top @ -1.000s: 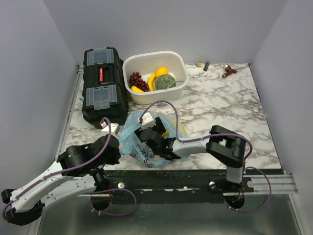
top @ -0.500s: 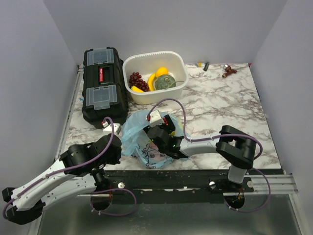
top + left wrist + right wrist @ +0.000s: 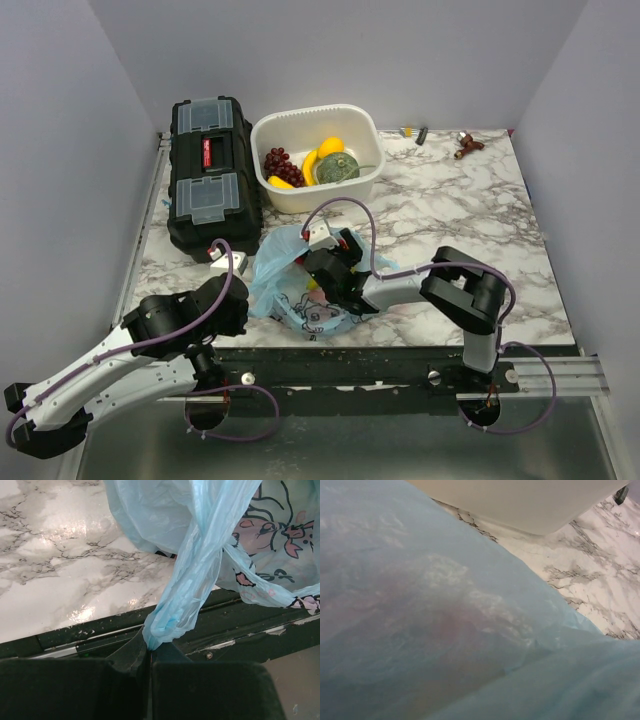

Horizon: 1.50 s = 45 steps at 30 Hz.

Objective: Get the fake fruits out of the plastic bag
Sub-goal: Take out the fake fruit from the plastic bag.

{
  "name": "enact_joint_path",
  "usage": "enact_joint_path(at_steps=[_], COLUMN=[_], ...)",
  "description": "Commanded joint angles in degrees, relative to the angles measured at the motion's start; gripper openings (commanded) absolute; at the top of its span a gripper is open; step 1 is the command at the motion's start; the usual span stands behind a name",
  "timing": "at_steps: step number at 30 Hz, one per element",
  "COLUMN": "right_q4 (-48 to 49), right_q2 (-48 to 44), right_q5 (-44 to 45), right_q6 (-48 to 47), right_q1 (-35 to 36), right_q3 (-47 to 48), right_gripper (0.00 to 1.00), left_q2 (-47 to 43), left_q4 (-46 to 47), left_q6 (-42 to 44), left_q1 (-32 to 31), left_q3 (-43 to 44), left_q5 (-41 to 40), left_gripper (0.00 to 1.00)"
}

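The plastic bag [image 3: 290, 295] lies at the table's [image 3: 450, 210] near edge, with a white tub [image 3: 330, 195] of grapes [image 3: 282, 165], bananas [image 3: 309, 168] and melon [image 3: 338, 168] beyond it and a black toolbox [image 3: 210, 170] at far left. The left gripper [image 3: 149, 654] pinches the twisted bag handle [image 3: 195, 575]. The right gripper [image 3: 322, 270] is buried in the bag, its jaws wide open; its camera shows film and a reddish blur [image 3: 445, 625], with some of the table top and the white tub.

No word, number or brand can be read anywhere. The black toolbox [image 3: 200, 228] at the far left corner of the desk [image 3: 450, 210] carries a red label [image 3: 209, 152] on its lid, but the lettering is too small to make out. The plastic bag [image 3: 270, 535] at the near edge bears a cartoon face in black lines with pink patches, with no legible letters.
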Motion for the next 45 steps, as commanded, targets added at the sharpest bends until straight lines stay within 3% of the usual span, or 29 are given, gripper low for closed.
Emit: enact_joint_path(at_steps=[1,8,16,26,36,45], right_q4=[4.2,4.3,-8.9,-21.7,-22.6,-30.2], right_q2=[2.8,5.9,-3.2,-15.5,-22.9,-34.5], right_q5=[0.7,1.2,-7.7,-26.3,-45.4,-42.7], right_q6=[-3.3,-4.3,6.6,24.4,36.2,35.3], right_q1=[-0.8,-1.0,-0.8,-0.9,-0.9,-0.9], right_q3=[1.9,2.5,4.0,4.5,-1.7,-2.2], right_gripper=[0.89,0.76,0.29,0.25,0.18,0.09], left_q2=[-0.1,0.2,0.6,1.0,0.5,0.4], left_q4=[-0.5,-0.4,-0.5,-0.7,-0.5,-0.5], left_q6=[0.4,0.4,0.4,0.4,0.3,0.4], left_q1=[0.0,0.0,0.0,0.0,0.0,0.0], left_q3=[-0.2,-0.2,-0.2,-0.2,-0.2,-0.1], left_q5=[0.0,0.0,0.0,-0.1,0.0,0.0], left_gripper=[0.0,0.0,0.0,0.0,0.0,0.0])
